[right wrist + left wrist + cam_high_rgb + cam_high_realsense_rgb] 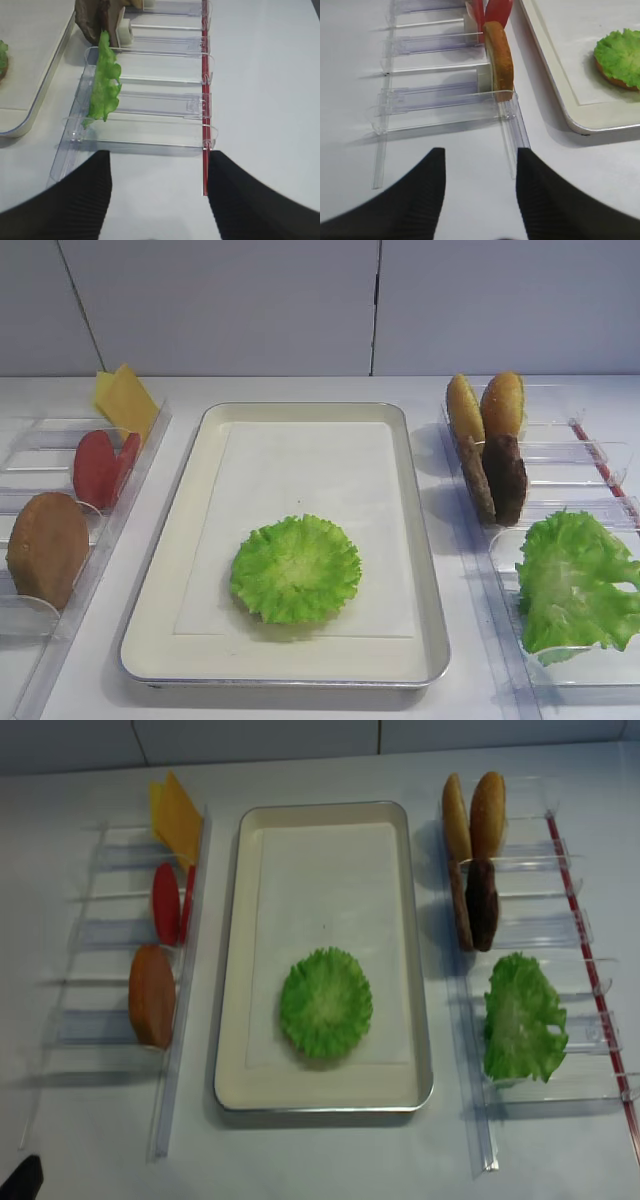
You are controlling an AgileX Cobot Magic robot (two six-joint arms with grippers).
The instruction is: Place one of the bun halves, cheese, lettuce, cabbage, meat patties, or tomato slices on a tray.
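Observation:
The round frilly lettuce [296, 568] lies on the white paper in the near half of the silver tray [415, 490]. In the left wrist view a brown bun edge [609, 80] shows under the lettuce [620, 50]. My left gripper [480, 150] hangs open and empty over the bare table, short of the left rack holding a bun half [500, 57]. My right gripper [157, 155] is open and empty too, just in front of the right rack, where the cabbage [104, 85] stands.
The left clear rack [120, 510] holds cheese [125, 400], tomato slices [100, 468] and a bun half [47, 548]. The right rack [600, 455] holds two bun halves [485, 405], meat patties [495, 478] and cabbage [575, 585]. A red strip [204, 100] edges the right rack.

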